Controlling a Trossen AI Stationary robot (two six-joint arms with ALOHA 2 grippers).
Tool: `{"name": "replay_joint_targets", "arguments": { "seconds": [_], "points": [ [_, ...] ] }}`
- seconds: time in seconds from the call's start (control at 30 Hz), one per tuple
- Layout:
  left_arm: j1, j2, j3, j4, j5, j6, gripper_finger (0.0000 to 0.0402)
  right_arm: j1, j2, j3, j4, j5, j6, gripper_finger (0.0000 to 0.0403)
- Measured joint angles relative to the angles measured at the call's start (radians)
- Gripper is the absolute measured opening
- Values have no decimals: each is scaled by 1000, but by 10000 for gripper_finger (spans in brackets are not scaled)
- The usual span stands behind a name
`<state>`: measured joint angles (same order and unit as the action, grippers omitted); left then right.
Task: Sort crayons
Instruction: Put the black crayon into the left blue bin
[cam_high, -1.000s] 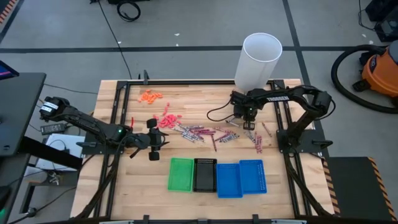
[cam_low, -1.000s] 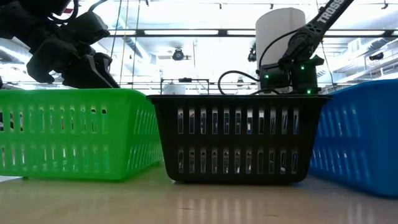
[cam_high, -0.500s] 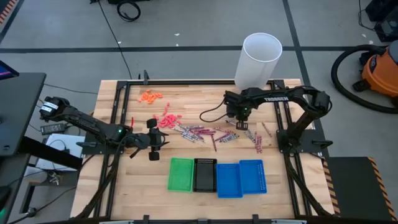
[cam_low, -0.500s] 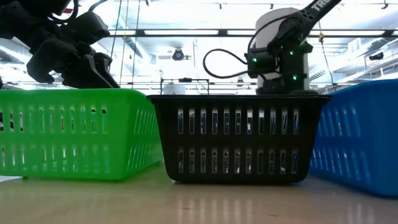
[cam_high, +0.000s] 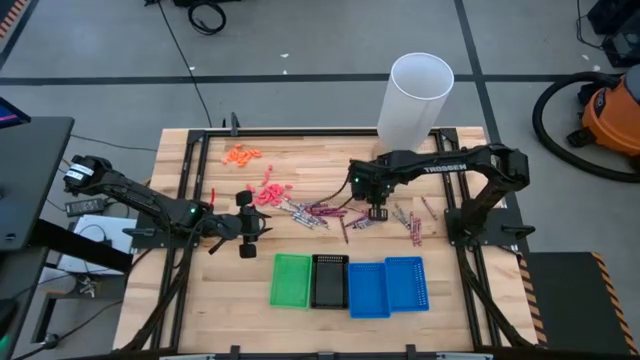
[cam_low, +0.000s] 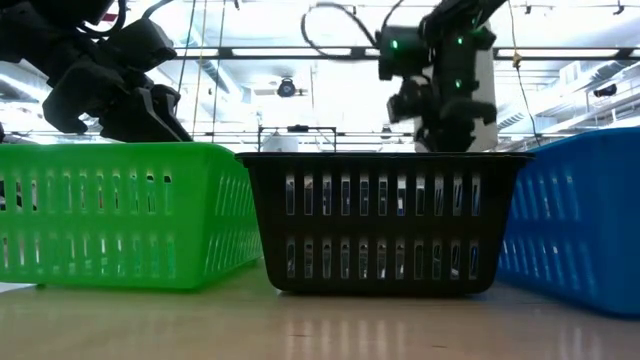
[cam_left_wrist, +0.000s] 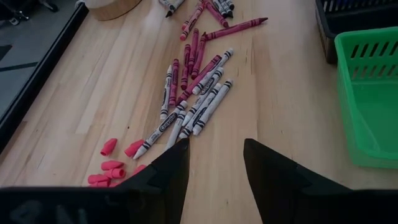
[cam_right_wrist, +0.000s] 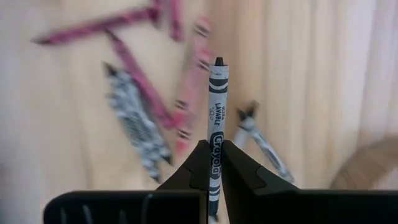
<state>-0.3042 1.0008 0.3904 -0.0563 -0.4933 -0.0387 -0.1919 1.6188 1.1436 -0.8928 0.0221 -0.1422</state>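
Grey crayon pinched in right gripper.

The right claw, pinching a thin grey-silver paper-wrapped crayon, now sits farther toward the left arm's side over the scattered crayons than a second ago. In the low view it stands higher and closer to the middle above the black basket.

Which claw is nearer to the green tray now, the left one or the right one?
The left. The left claw hovers open just beyond the green tray, on its left side. The right claw, shut on a grey crayon, is farther away, above the scattered crayons.
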Motion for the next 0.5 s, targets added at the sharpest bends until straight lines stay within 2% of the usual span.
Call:
{"name": "replay_joint_targets", "arguments": {
  "seconds": [0.33, 0.5],
  "points": [
    [0, 0, 0, 0, 0, 7, 162, 205, -1, 81, 2, -24, 183, 28],
    [0, 0, 0, 0, 0, 26, 162, 307, -1, 82, 38, -24, 343, 28]
  ]
}}
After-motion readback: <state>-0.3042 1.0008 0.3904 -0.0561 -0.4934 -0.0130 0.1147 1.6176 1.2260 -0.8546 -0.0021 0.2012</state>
